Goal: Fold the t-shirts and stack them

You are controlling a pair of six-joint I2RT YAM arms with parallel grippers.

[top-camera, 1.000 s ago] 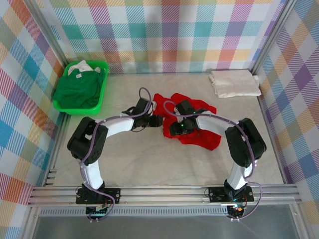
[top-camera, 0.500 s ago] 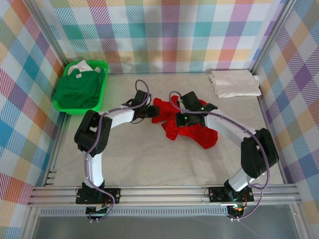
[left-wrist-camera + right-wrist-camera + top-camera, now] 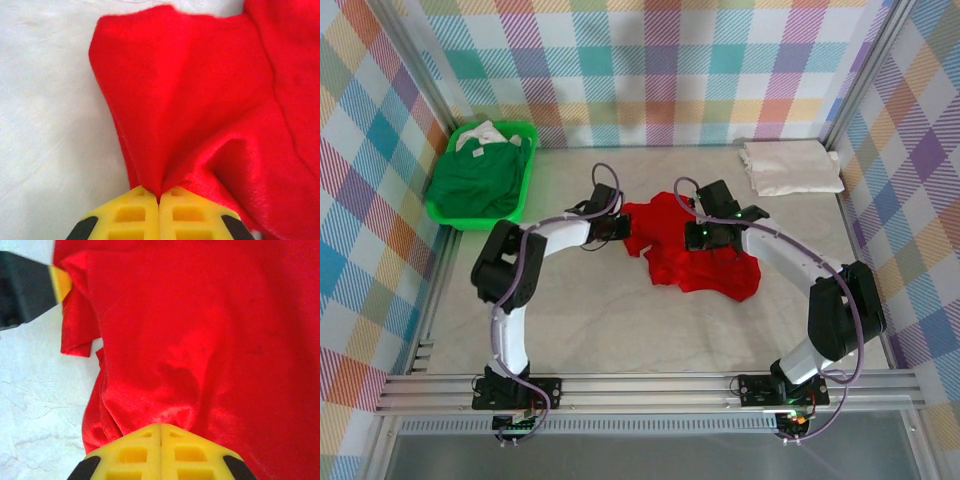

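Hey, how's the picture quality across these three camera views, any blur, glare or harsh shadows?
Top external view: even, bright light, sharp, with soft shadows under the arms. Left wrist view: the red t-shirt looks heavily saturated with a faint sheen, folds readable. Right wrist view: the red flattens crease detail, and the left gripper at upper left is out of focus.
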